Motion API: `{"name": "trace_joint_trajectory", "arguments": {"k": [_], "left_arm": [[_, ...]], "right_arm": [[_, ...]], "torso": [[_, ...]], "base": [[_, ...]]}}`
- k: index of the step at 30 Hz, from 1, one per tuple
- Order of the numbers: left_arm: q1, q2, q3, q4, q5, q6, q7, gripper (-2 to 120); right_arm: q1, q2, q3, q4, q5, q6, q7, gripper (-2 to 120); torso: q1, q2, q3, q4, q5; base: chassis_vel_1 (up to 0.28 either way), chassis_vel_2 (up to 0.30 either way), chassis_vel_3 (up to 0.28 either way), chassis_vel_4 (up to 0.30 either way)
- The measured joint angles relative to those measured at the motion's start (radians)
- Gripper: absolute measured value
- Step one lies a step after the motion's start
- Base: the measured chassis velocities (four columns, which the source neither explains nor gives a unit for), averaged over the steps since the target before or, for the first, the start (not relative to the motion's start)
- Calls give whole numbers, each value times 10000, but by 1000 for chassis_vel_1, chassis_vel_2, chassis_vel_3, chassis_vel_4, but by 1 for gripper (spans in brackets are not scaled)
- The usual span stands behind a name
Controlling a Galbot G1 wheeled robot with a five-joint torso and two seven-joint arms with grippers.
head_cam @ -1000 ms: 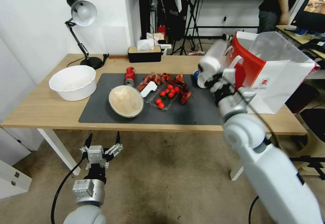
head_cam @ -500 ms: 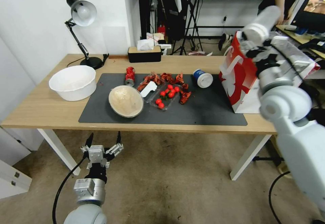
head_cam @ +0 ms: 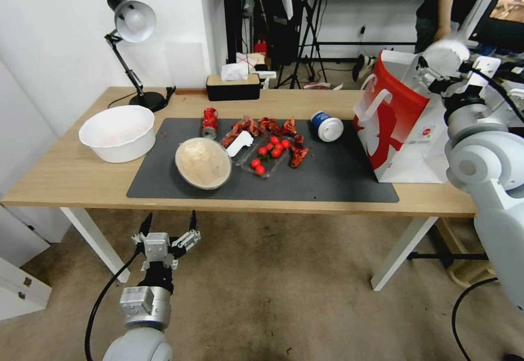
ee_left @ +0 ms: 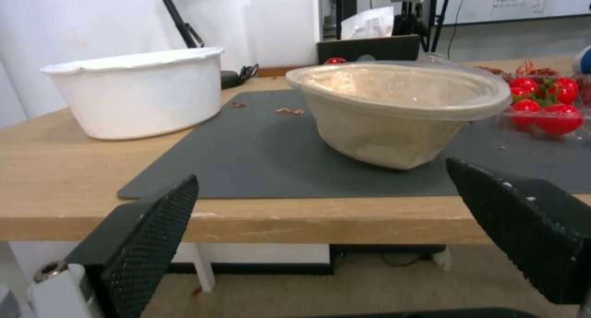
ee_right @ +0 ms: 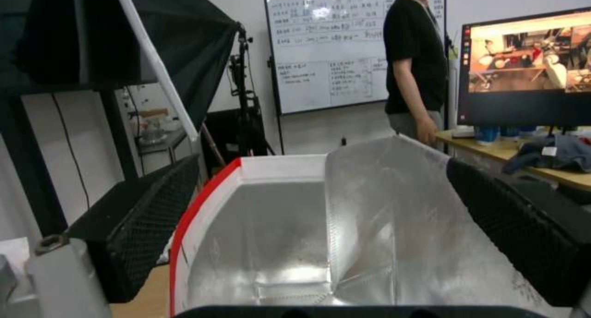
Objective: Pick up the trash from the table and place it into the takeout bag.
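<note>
**Right gripper open over the bag mouth; left parked low**

Right gripper (ee_right: 323, 170): fingers spread wide, nothing between the black mesh-textured pads. It hangs directly above the mouth of the takeout bag (head_cam: 401, 126), which fits a drop into the bag, not a pick.

Bag stands upright at the right end of the table (head_cam: 65, 175), one corner on the dark grey mat (head_cam: 327, 181). Stiff boxy paper, red front panel, white side; the crinkled silvery lining holds the top open.

Left gripper (head_cam: 168, 224): fingers apart, empty, in front of the table's front edge, facing the round beige bowl (head_cam: 203, 163). Idle, by my reading.

Trash on the mat:
- beige bowl, tilted on its base, matte fibrous wall, clear film across the top;
- red drink can (head_cam: 209, 122), dented, lying on its side;
- blue cup (head_cam: 326, 126), lying on its side, white lid toward the camera, near the bag.

Not trash: large white bowl (head_cam: 117, 132) on bare wood; clear tray of cherry tomatoes (head_cam: 267, 156), ringed by reddish scraps.
</note>
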Motion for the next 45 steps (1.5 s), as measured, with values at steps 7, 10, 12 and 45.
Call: {"name": "trace_joint_trajectory", "arguments": {"k": [7,10,12,45], "left_arm": [[44,-20,-38,-88,26,3,0,100],[59,-55,-7,-87,43,4,0,100],[59,-78,10,-82,52,4,2,100],[-143,-52,-54,244,-230,-205,46,100]], "right_arm": [[-406,75,111,319,5,18,-83,100],[-528,76,114,461,5,40,-112,100],[-592,74,123,554,5,56,-129,100],[-6088,1539,546,2717,-2999,2666,-2760,100]], "torso": [[0,0,-1,0,0],[0,0,-1,0,0],[0,0,-1,0,0],[-2,1,-1,1,-1]], "base": [[0,0,0,0],[0,0,0,0],[0,0,0,0],[0,0,0,0]]}}
